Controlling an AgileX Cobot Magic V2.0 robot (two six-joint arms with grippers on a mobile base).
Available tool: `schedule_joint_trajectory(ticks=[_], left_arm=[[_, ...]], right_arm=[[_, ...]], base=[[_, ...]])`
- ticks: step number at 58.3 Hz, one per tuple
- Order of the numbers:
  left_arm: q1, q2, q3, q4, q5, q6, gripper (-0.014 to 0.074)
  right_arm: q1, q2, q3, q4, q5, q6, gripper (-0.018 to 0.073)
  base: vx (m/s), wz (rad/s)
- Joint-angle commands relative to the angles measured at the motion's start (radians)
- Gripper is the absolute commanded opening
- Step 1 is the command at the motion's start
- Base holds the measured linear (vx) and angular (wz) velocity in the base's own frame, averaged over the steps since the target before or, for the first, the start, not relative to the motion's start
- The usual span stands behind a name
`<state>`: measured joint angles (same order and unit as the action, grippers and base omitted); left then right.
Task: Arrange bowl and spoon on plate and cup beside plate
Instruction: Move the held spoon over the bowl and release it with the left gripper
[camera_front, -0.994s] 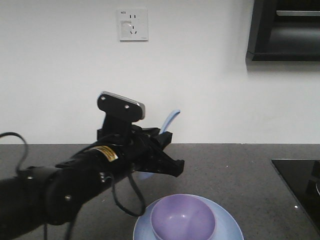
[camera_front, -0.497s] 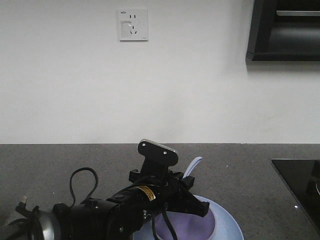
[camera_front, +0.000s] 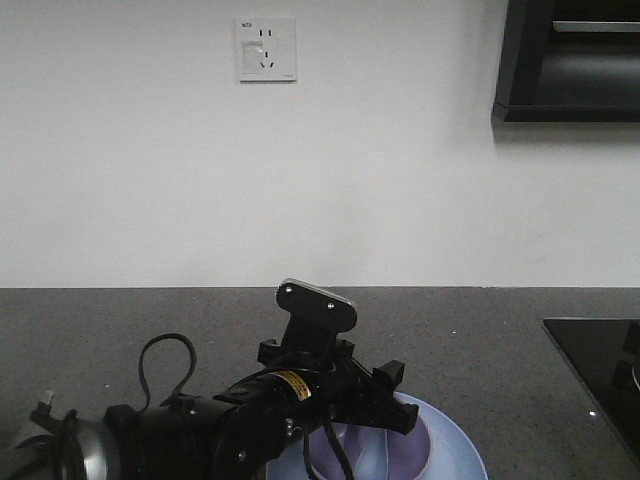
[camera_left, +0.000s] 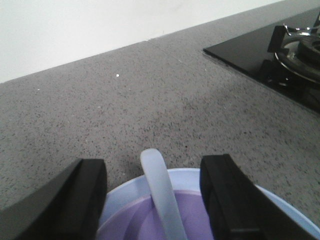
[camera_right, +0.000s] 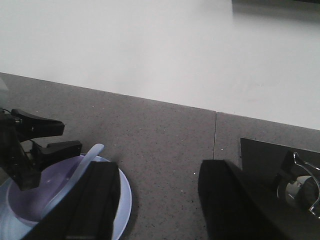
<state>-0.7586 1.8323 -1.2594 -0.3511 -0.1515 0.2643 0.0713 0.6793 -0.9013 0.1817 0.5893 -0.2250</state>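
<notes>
The lavender bowl (camera_left: 195, 222) sits on the pale-blue plate (camera_left: 280, 202). The pale-blue spoon (camera_left: 161, 195) lies in the bowl, its handle leaning out over the rim. My left gripper (camera_left: 152, 197) is open, with its fingers (camera_left: 227, 195) on either side of the handle and not touching it. In the front view the left gripper (camera_front: 400, 398) hangs low over the bowl (camera_front: 405, 455) and plate (camera_front: 455, 450). The right wrist view shows the spoon (camera_right: 75, 175), bowl (camera_right: 25, 197), plate (camera_right: 124, 200) and left gripper (camera_right: 50, 136). My right gripper (camera_right: 160, 200) is open and empty, high above the counter. The cup is out of view.
A black stovetop (camera_front: 600, 370) with a metal burner (camera_left: 300, 47) lies on the right of the grey counter (camera_left: 150, 100); it also shows as the stovetop (camera_right: 270, 160) beside my right gripper. A white wall with an outlet (camera_front: 266, 48) stands behind, and a dark cabinet (camera_front: 570, 60) hangs upper right.
The left arm came down over the bowl with the spoon, then the jaws opened. The spoon handle dropped from upright to leaning in the bowl.
</notes>
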Motion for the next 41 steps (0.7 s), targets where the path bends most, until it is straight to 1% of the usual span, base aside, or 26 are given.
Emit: schedule_joint_trajectory(ticks=[1,4,8,13,17,22,27,30,32,34,37,40,41], left_arm=[[0.016,-0.115,-0.035,-0.003,-0.003,0.057,0.0517],[0.040,-0.161,-0.035,-0.003,0.063,0.093,0.0508],[0.080,-0.216,-0.035,-0.003,0.135,0.095,0.0495],[0.156,-0.293,-0.035,-0.003,0.228,0.033,0.0476],[0.234,-0.358,-0.035,0.011,0.321,-0.009,0.0467],[0.327,-0.432,-0.035,0.083,0.430,-0.008,0.0468],[0.417,-0.502,-0.032,0.174,0.490,-0.016,0.0468],[0.478,-0.544,-0.032,0.225,0.530,-0.056,0.0468],[0.509,-0.568,-0.032,0.246,0.556,-0.086,0.0468],[0.548,-0.587,-0.032,0.270,0.599,-0.131,0.0468],[0.610,-0.606,-0.032,0.304,0.694,-0.207,0.0468],[0.664,-0.615,-0.032,0.351,0.799,-0.264,0.0468],[0.676,-0.615,-0.032,0.359,0.824,-0.271,0.0468]], right_arm=[[-0.006,0.007,-0.025,-0.002,-0.079,-0.011,0.0417],[-0.006,0.007,-0.025,-0.002,-0.079,-0.011,0.0417],[-0.006,0.007,-0.025,-0.002,-0.079,-0.011,0.0417],[-0.006,0.007,-0.025,-0.002,-0.079,-0.011,0.0417],[-0.006,0.007,-0.025,-0.002,-0.078,-0.011,0.0417],[-0.006,0.007,-0.025,-0.002,-0.074,-0.011,0.0417],[-0.006,0.007,-0.025,-0.002,-0.071,-0.011,0.0417],[-0.006,0.007,-0.025,-0.002,-0.067,-0.011,0.0417],[-0.006,0.007,-0.025,-0.002,-0.064,-0.011,0.0417],[-0.006,0.007,-0.025,-0.002,-0.060,-0.011,0.0417],[-0.006,0.007,-0.025,-0.002,-0.055,-0.011,0.0417],[-0.006,0.007,-0.025,-0.002,-0.052,-0.011,0.0417],[-0.006,0.007,-0.025,-0.002,-0.051,-0.011,0.0417]], base=[[0.00,0.00],[0.00,0.00],[0.00,0.00],[0.00,0.00],[0.00,0.00],[0.00,0.00],[0.00,0.00],[0.00,0.00],[0.00,0.00],[0.00,0.00],[0.00,0.00],[0.00,0.00],[0.00,0.00]])
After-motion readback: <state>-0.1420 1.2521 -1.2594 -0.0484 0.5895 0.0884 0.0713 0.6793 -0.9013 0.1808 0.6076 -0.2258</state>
